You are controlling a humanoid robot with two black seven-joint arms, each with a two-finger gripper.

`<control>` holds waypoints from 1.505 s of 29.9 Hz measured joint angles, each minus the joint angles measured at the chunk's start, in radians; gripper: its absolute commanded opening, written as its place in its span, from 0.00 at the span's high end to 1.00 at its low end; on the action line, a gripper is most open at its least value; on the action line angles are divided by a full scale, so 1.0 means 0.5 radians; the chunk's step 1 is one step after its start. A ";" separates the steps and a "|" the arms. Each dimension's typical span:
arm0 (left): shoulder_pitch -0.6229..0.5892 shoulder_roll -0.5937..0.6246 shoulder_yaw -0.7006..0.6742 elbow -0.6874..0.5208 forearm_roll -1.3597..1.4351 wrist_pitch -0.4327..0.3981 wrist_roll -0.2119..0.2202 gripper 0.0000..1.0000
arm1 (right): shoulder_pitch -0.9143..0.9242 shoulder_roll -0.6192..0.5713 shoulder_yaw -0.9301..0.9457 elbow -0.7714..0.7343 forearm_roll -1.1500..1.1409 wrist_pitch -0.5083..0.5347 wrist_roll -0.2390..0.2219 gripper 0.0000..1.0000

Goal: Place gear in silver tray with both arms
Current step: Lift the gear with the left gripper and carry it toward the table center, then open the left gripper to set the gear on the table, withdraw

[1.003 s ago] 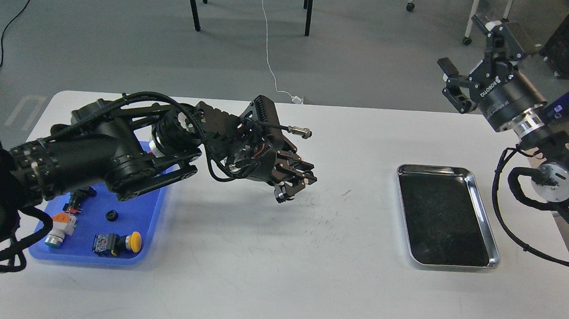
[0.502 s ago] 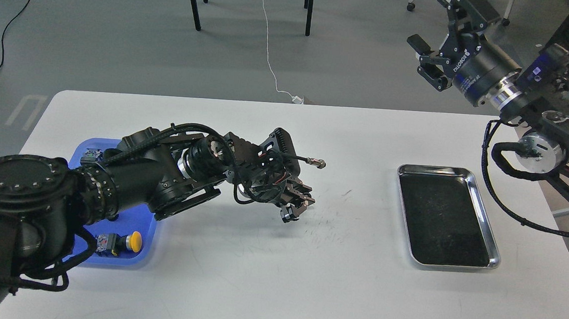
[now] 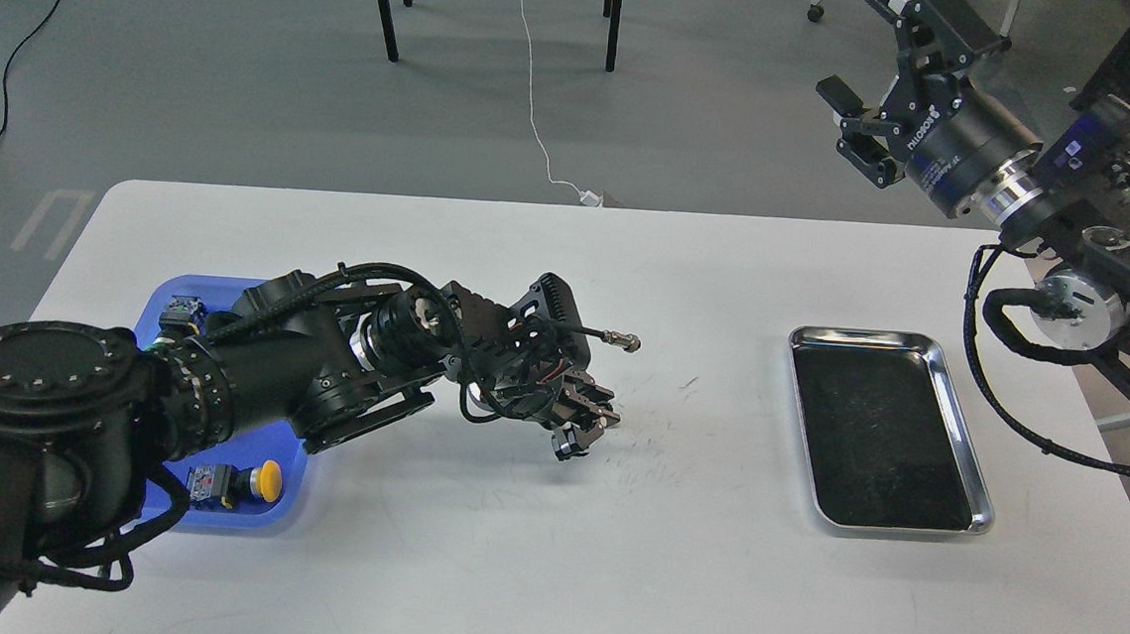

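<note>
The silver tray (image 3: 961, 409) lies on the right part of the white table, and nothing lies in it. My left gripper (image 3: 577, 434) hangs low over the table's middle, pointing down and right, well left of the tray. Its fingers are drawn together on a small dark piece at the tips, which looks like the gear (image 3: 564, 444). My right gripper (image 3: 853, 41) is open and empty. It is raised high beyond the table's far right edge, above and behind the tray.
A blue plastic tray (image 3: 213, 516) sits at the left, mostly hidden under my left arm. A yellow-capped push button (image 3: 260, 478) shows in it. A cable plug (image 3: 623, 341) juts from my left wrist. Chair legs and cables lie on the floor beyond the table.
My left arm dropped lower over the table and shifted slightly right, then settled, its gripper still closed. My right arm swung its open gripper up and left, then back slightly right.
</note>
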 measured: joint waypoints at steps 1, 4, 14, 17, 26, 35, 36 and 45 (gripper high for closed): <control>0.003 0.000 0.000 -0.003 0.000 0.000 0.000 0.49 | -0.003 0.001 0.000 0.000 0.000 0.000 0.000 0.01; 0.011 0.000 -0.004 -0.007 0.000 0.000 0.000 0.21 | -0.010 0.001 0.000 0.000 0.000 0.000 0.000 0.01; -0.013 0.000 -0.102 -0.146 -0.248 0.002 0.000 0.06 | -0.030 -0.044 0.002 0.005 0.000 0.003 0.000 0.01; -0.024 0.010 -0.246 -0.250 -0.498 0.003 -0.001 0.03 | -0.065 -0.090 0.003 0.009 -0.002 0.012 0.000 0.01; 0.263 0.578 -0.650 -0.440 -2.098 -0.015 0.001 0.02 | -0.319 -0.286 -0.007 0.122 -0.277 0.048 0.000 0.01; 1.065 0.835 -1.498 -0.840 -2.786 0.003 0.000 0.02 | -0.181 -0.367 -0.196 0.142 -1.222 0.344 0.000 0.01; 1.143 0.842 -1.606 -0.892 -2.792 0.002 0.000 0.02 | -0.103 -0.358 -0.271 0.142 -1.332 0.372 0.000 0.01; 1.366 0.839 -2.011 -1.041 -3.035 -0.064 0.112 0.02 | 0.711 0.098 -1.312 0.102 -1.888 0.397 0.001 0.01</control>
